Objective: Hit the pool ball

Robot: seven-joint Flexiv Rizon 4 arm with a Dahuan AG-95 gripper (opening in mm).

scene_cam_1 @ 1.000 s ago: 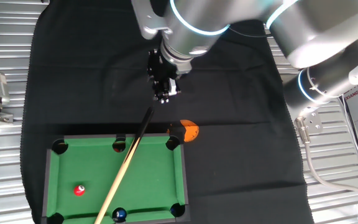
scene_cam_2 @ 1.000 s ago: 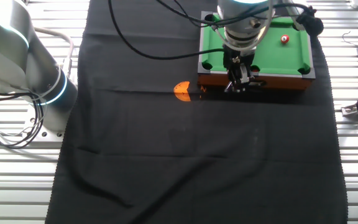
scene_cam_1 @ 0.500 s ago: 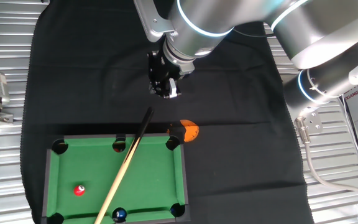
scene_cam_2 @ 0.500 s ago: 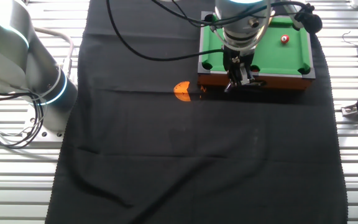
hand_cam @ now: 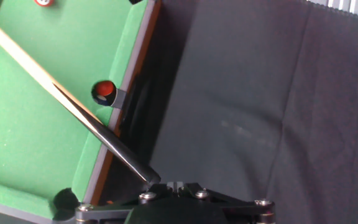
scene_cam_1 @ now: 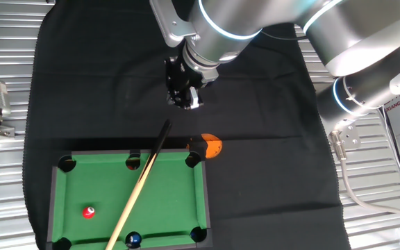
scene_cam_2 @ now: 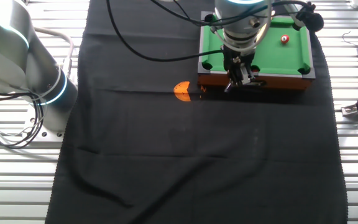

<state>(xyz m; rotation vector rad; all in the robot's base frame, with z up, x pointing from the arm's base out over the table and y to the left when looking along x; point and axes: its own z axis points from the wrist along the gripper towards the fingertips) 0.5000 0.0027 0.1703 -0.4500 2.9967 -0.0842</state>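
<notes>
While end effector [scene_cam_1: 184, 102] grip state unclear, glossy red pool ball [scene_cam_1: 89, 212], green felt table [scene_cam_1: 172, 194], tapered wooden cue [scene_cam_1: 144, 182]

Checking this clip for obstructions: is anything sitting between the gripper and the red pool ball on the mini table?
The cue lies slanted across the green felt between the gripper and the red pool ball, its dark butt over the near rail. The dark blue ball sits aside by a pocket.

3 balls [scene_cam_1: 89, 212], 1 cue [scene_cam_1: 144, 182], 1 table [scene_cam_1: 172, 201]
</notes>
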